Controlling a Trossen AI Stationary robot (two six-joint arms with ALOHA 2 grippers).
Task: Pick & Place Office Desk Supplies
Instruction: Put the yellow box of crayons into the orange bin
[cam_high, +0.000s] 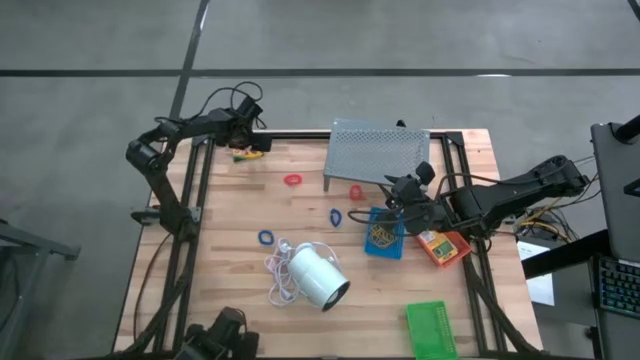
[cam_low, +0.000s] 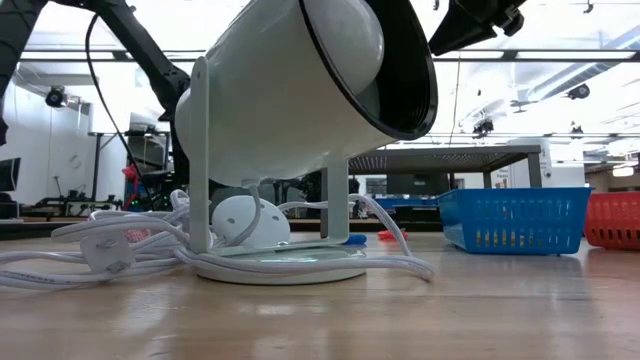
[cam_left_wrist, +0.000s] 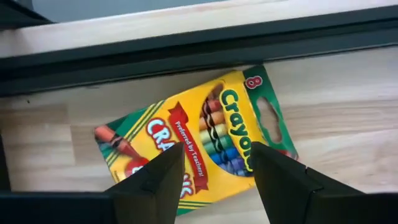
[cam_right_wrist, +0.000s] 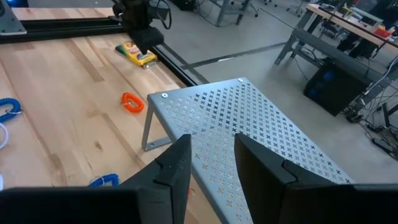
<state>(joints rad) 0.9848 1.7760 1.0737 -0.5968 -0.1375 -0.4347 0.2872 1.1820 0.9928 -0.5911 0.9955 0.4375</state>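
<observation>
Left gripper: the left gripper (cam_left_wrist: 212, 163) hangs over the yellow and green printed crayon box (cam_left_wrist: 198, 140) at the table's far left corner, fingers parted to a middling gap with nothing between them; it straddles the box from above, and contact cannot be judged.

Crayon box: lying flat and skewed on the pale wooden table (cam_high: 240, 290), just beside the black frame rail (cam_left_wrist: 186, 53).

Right gripper: the right gripper (cam_right_wrist: 211, 155) sits high over the grey perforated metal stand (cam_right_wrist: 249, 137), near the blue tray, fingers a narrow-to-middling gap apart, empty.

Risk, left side: the box sits skewed to the fingers, so closing could twist it or pinch a corner; the rail is close enough to foul a finger coming down.

Risk, right side: a drop from here lands on the stand, not on a supply.

Risk, centre: the big white cylinder lamp (cam_high: 318, 279) and its loose white cord (cam_high: 280, 270) sprawl mid-table; a low carry could snag the cord.

Count, loops: two small red loops (cam_high: 292, 181), two small blue loops (cam_high: 265, 238).

Count, trays: one blue mesh plastic tray (cam_high: 384, 234), one red (cam_high: 443, 247), one green (cam_high: 432, 328).

Count, boxes: one crayon box clearly seen; a small printed box seems to sit in the red tray, too small to be sure.
</observation>
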